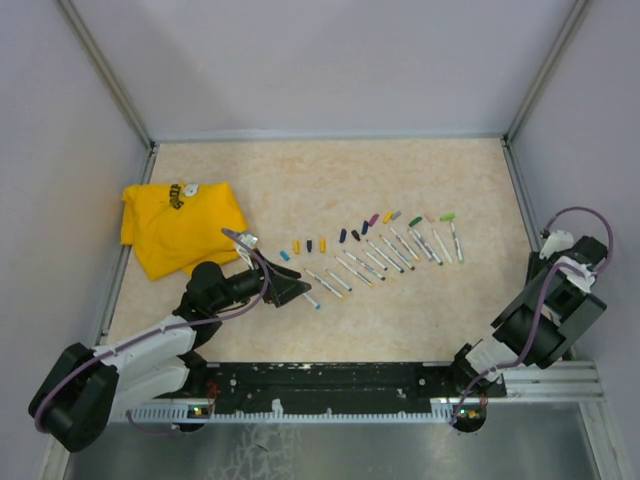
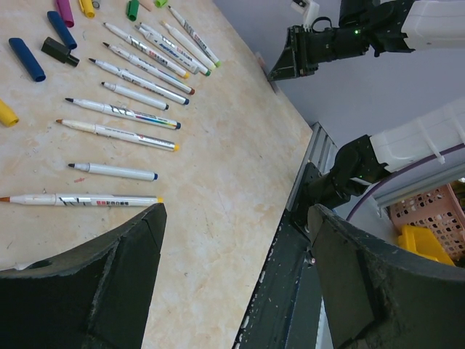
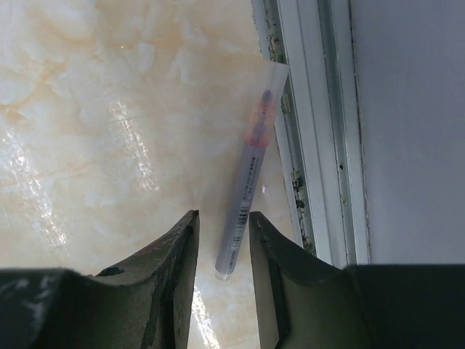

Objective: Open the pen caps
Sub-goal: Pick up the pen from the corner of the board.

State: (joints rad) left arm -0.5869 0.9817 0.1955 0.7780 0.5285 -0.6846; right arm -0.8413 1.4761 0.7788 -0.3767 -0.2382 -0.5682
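Several uncapped whitish pens (image 1: 385,258) lie in a slanted row mid-table, with a row of small coloured pen caps (image 1: 345,236) just behind them. In the left wrist view the pens (image 2: 123,109) and blue, black, magenta, yellow and green caps (image 2: 25,58) lie at the upper left. My left gripper (image 1: 290,290) is wide open and empty (image 2: 236,211), well above the table by the nearest pen (image 2: 80,198). My right gripper (image 3: 223,215) is slightly open. Its fingers straddle the end of a greyish pen (image 3: 247,189) with a clear cap, without touching it. The pen lies by the right wall.
A crumpled yellow cloth (image 1: 180,225) lies at the left. The metal rail (image 1: 330,385) runs along the near edge. The right arm (image 1: 555,305) is folded against the right wall's frame (image 3: 309,123). A pink basket (image 2: 429,211) sits beyond the rail.
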